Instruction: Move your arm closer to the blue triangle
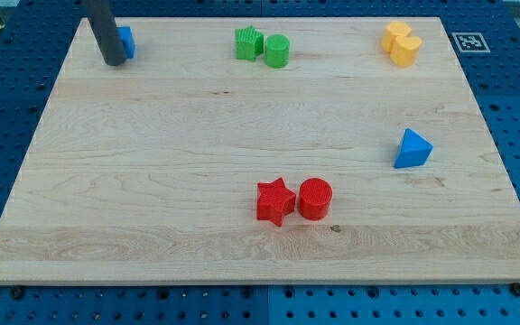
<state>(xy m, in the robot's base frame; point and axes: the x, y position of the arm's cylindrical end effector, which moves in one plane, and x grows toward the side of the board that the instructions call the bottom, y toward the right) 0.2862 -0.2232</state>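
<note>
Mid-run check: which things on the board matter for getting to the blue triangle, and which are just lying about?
In the job:
- my tip, at the view's top left
- blue triangle, at the view's right, far from my tip

Just lying about:
- blue block, partly hidden behind the rod
- green star
- green cylinder
- two yellow blocks, touching
- red star
- red cylinder

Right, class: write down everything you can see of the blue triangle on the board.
The blue triangle is a small solid block, bright blue with a plastic look, its top face lighter than its sides. It lies flat on the wooden board near the view's right edge, one corner pointing toward the view's top. Nothing touches it. My tip is far off at the view's top left.
</note>
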